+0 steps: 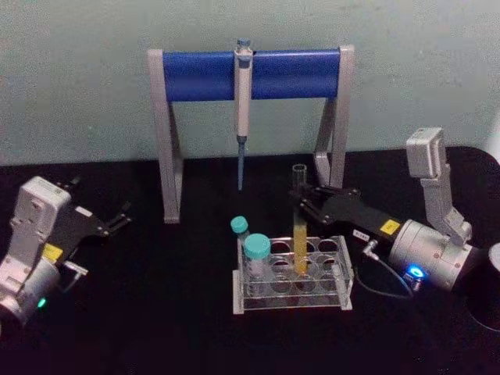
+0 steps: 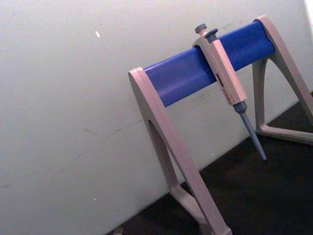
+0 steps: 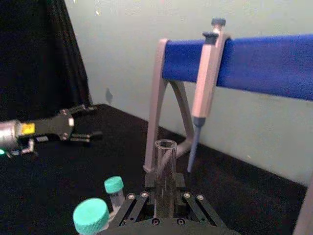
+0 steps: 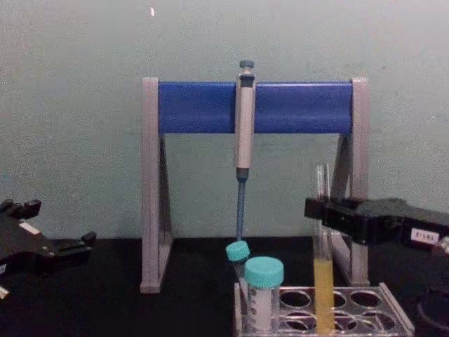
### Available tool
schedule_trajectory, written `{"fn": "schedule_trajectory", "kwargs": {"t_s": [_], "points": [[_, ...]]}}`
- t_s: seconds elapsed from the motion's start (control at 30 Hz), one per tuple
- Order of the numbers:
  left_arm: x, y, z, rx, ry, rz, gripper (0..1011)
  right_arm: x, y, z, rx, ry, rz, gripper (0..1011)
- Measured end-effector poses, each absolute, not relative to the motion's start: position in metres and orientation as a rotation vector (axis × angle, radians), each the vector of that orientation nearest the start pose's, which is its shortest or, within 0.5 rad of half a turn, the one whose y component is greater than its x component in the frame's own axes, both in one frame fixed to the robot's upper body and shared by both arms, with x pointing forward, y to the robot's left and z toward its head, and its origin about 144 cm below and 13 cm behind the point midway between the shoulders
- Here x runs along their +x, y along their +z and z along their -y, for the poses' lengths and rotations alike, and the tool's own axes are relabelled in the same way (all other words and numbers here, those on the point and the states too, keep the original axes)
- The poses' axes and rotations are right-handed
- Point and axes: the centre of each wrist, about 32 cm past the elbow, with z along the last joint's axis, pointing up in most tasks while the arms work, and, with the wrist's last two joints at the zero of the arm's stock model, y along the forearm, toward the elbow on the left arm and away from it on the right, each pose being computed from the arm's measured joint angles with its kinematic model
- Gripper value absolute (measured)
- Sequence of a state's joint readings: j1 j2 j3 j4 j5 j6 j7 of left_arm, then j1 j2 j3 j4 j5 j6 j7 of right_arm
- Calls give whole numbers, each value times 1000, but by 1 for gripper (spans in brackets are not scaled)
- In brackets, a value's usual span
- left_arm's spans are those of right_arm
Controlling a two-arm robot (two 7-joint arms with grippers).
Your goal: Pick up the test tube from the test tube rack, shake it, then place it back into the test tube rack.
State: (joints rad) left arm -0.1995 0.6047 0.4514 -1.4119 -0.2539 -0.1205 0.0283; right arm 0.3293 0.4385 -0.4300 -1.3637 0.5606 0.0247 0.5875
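- Head view shows the right hand [image 1: 303, 201] reaching in from the right, low over the tabletop [image 1: 156, 312]. Its two black fingers are closed on the tube [image 1: 300, 234], one on each side.
- The grip sits on the tube's clear upper part, above the liquid and below the open mouth.
- In the right wrist view the glass stands straight up between the fingers, and the hand holds nothing else.
- The tube is upright, with its rounded bottom down in a hole of the rack [image 1: 344, 293]. Yellow liquid fills its lower part.
- The rack rests on the tabletop at the centre, just in front of the stand [image 1: 203, 76].
- Two teal-capped vials [image 1: 256, 254] stand at the rack's left end, the larger in front and the smaller behind. They are near the tube but not touching it.
- A pipette [image 1: 243, 117] hangs tip down from the stand's blue bar, behind the rack and apart from the tube.
- The left hand [image 1: 121, 217] lies at the far left of the tabletop, well apart from the rack. Its fingers are spread and it is empty.
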Motion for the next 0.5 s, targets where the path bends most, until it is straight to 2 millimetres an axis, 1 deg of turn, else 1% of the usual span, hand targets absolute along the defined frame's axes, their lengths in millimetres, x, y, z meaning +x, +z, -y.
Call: {"fn": "schedule_trajectory", "kwargs": {"t_s": [0.23, 0.37, 0.5], "points": [[489, 1140, -310, 304, 1248, 285, 1001, 527, 1178, 262, 24, -691, -63, 232], [489, 1140, -310, 305, 1248, 285, 1001, 524, 1189, 264, 50, -709, -13, 232], [489, 1140, -310, 305, 1248, 285, 1001, 522, 1194, 266, 73, -724, 20, 232]]}}
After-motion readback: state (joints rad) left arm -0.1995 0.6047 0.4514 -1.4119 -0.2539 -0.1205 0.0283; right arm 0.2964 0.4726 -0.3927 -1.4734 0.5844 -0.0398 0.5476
